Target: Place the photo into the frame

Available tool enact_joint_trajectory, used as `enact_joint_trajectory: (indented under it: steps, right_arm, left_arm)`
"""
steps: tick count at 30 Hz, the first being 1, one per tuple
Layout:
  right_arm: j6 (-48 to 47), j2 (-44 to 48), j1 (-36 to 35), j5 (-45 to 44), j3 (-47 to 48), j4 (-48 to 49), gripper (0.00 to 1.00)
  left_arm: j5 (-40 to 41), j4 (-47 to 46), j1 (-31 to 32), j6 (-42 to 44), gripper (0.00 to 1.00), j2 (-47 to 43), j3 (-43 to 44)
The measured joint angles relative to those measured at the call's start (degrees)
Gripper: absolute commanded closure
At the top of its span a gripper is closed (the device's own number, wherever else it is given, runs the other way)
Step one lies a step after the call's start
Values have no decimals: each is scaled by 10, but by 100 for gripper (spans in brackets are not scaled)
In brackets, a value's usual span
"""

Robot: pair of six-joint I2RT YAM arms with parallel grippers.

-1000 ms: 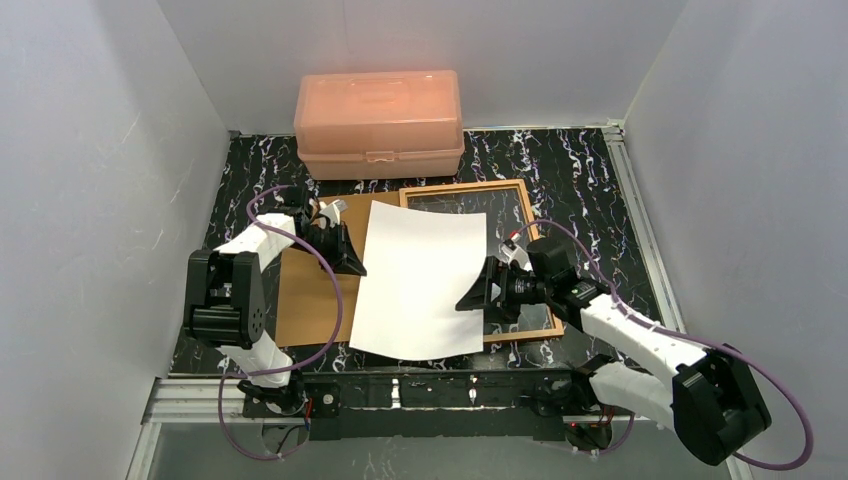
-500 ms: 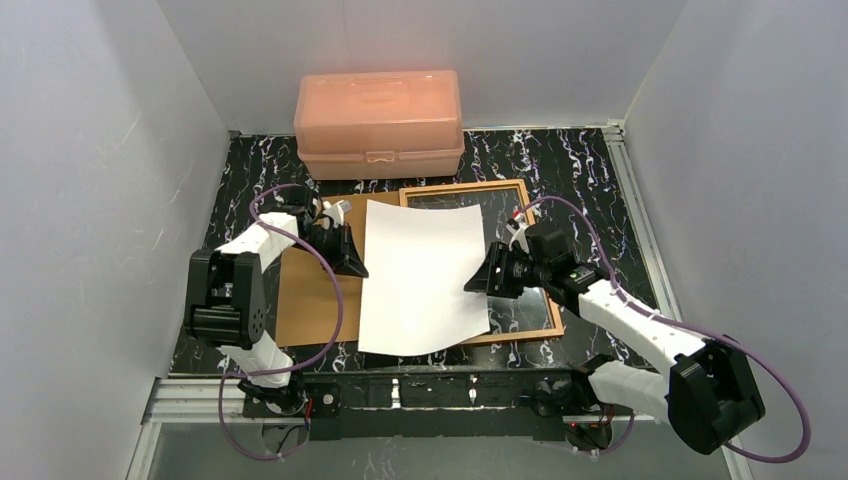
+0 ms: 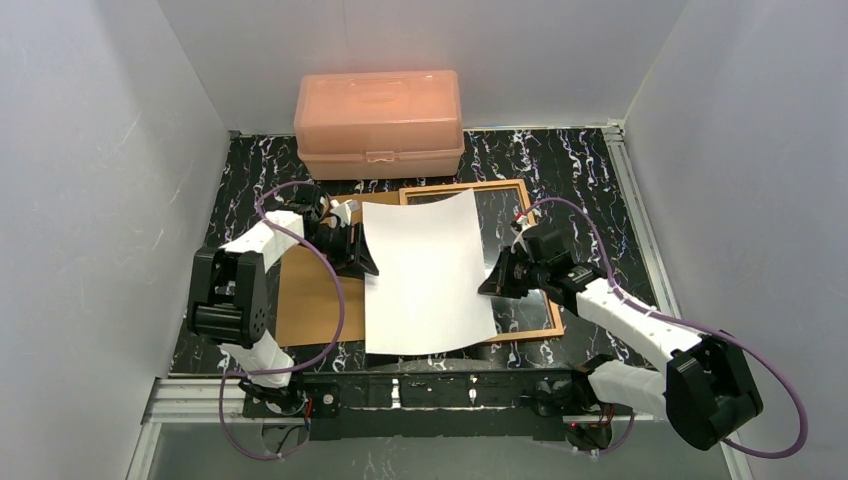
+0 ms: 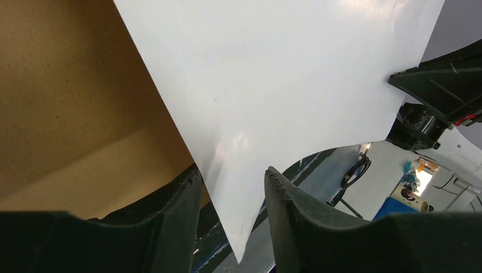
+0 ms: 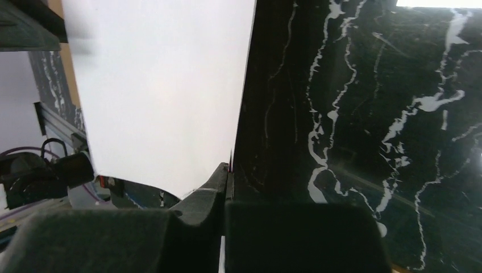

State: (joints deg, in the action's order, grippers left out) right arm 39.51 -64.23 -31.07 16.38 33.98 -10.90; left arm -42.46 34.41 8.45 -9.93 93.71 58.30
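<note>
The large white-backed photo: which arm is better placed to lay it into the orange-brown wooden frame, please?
Right: the right hand pinches the photo over the frame; the left hand stands open.

no readable text, no labels, no numbers

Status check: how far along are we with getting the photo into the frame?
Done: the photo is up off the table, white back up, partly over the frame. In hand: the right pincer is shut on its right edge; the left pincer stands open around its left edge. Left: line it up with the frame, lower it in, release.
</note>
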Motion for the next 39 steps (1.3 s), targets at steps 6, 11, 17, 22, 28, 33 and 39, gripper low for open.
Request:
enact_joint_trajectory:
  steps: [6, 11, 17, 22, 28, 33, 39]
  right_arm:
    - [-32, -13, 0, -65, 35, -62, 99]
    - [-63, -13, 1, -128, 69, -108, 99]
    - [-104, -12, 8, -198, 108, -166, 99]
    - [-133, -14, 17, -240, 128, -195, 99]
    - [-174, -42, 22, -253, 157, -223, 99]
    - [-206, -52, 24, -255, 187, -237, 99]
    - [-233, -71, 27, -254, 216, -251, 99]
  left_arm:
    - [1, 5, 3, 4, 49, 22, 35]
    - [10, 12, 4, 10, 42, 30, 57]
    - [30, 37, 4, 30, 42, 51, 103]
    - [40, 53, 4, 43, 42, 52, 123]
    - [41, 63, 4, 48, 42, 52, 129]
    - [42, 67, 4, 51, 43, 52, 129]
    - [43, 71, 4, 53, 43, 52, 133]
